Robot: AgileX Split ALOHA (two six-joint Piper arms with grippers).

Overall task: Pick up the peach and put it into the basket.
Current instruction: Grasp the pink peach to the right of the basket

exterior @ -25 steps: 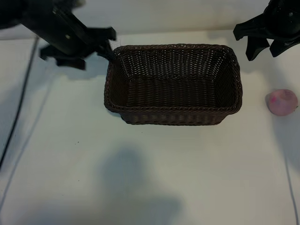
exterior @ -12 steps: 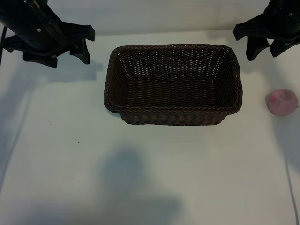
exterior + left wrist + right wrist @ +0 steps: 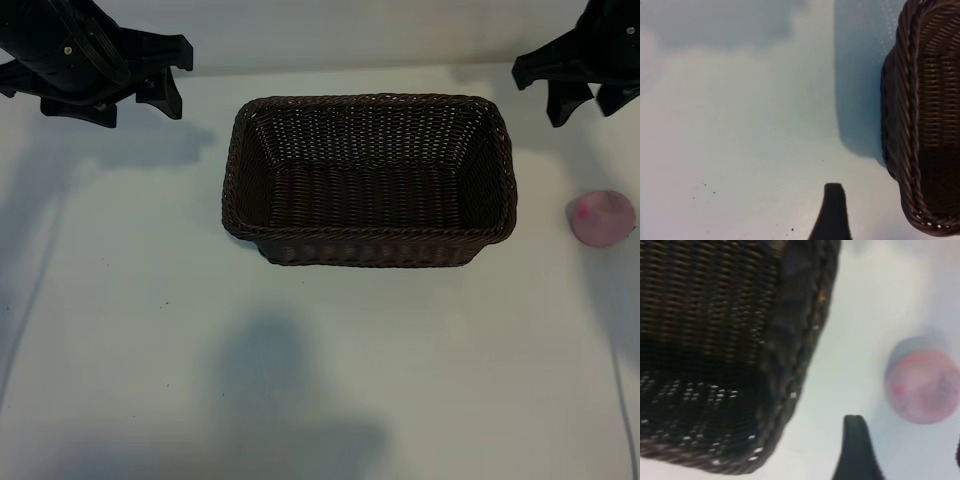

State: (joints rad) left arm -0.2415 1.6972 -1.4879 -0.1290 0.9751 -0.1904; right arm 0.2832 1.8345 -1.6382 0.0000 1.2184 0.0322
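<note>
The peach [image 3: 602,217] sits on the white table [image 3: 300,380] at the frame's right edge, apart from the empty basket [image 3: 369,250] at centre. Farther back, the left gripper [image 3: 135,85] at upper left and the right gripper [image 3: 585,92] at upper right both hang with fingers spread, holding nothing.

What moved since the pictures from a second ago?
The left claw pulled away from the basket's left corner, toward the table's top left, holding nothing. The right claw shifted only slightly, at the top right. The basket and the peach on the table stayed where they were.
</note>
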